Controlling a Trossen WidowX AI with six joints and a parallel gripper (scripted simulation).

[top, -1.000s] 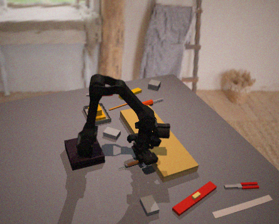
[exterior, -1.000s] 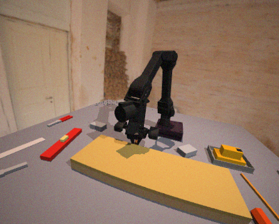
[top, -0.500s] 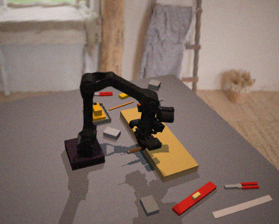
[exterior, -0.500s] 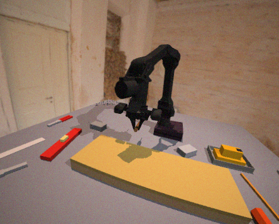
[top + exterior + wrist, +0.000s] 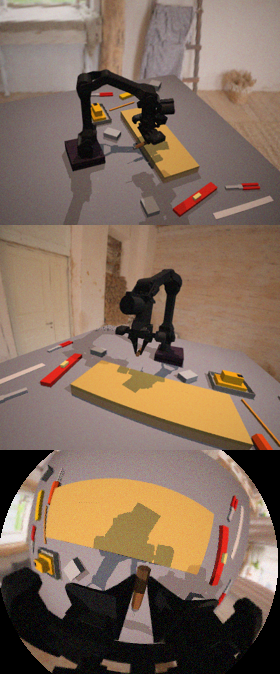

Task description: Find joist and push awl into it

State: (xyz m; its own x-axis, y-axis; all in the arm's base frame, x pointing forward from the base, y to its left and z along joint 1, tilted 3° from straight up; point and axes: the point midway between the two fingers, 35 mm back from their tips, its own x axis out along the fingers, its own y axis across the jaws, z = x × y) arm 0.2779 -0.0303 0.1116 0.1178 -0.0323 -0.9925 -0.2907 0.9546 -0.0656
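The stud finder point(image 5: 97, 110) point(image 5: 232, 378) point(image 5: 44, 563), yellow and stepped, sits in the grey tray point(image 5: 107, 121) point(image 5: 250, 395). The yellow floor panel point(image 5: 181, 158) point(image 5: 188, 406) point(image 5: 186, 522) lies flat, partly under the arm's shadow; no hole shows in its visible part. My gripper point(image 5: 144, 143) point(image 5: 138, 352) point(image 5: 141, 577) is shut on the awl's brown wooden handle. The awl point(image 5: 139, 145) point(image 5: 137, 354) point(image 5: 140, 592) is held in the air near the panel's base-side edge. It lies closer to level than upright, its thin spike pointing toward the arm's base, in the top view.
A pale block point(image 5: 112, 133) point(image 5: 187, 376) lies between tray and panel. A grey block point(image 5: 149, 206) point(image 5: 98, 352) and a red level point(image 5: 189, 203) point(image 5: 55, 377) lie off the panel's other end, with a pale strip point(image 5: 243, 207) and red-handled pliers point(image 5: 249, 186). An orange pencil point(image 5: 122, 106) lies near the tray.
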